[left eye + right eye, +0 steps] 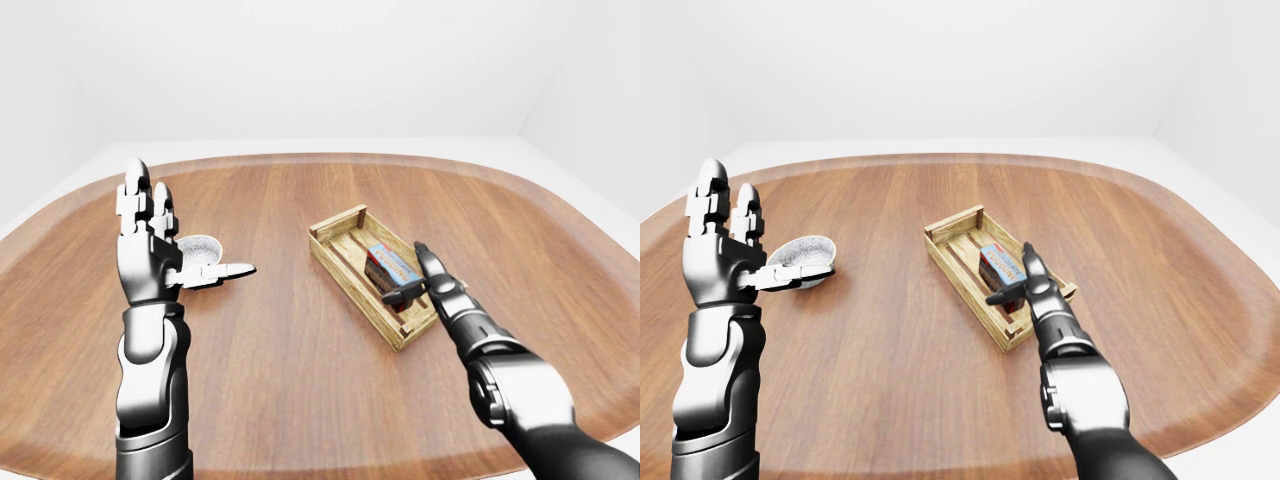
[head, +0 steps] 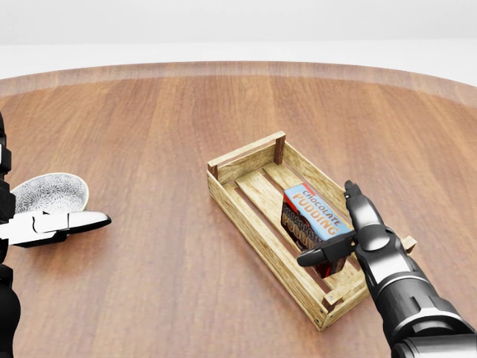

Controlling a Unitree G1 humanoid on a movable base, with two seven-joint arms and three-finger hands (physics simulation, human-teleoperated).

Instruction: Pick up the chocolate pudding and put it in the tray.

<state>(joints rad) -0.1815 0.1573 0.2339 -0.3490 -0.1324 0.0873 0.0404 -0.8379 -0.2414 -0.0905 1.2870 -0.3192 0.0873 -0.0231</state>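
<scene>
The chocolate pudding, a blue and brown box with a printed label, lies inside the wooden slatted tray near its lower right end. My right hand is open, fingers stretched along the right side of the box and thumb sticking out to the left below it. The fingers do not close round the box. My left hand is open and raised upright at the left of the left-eye view, far from the tray.
A grey speckled bowl sits on the round wooden table at the left, just behind my left thumb. White walls and floor surround the table.
</scene>
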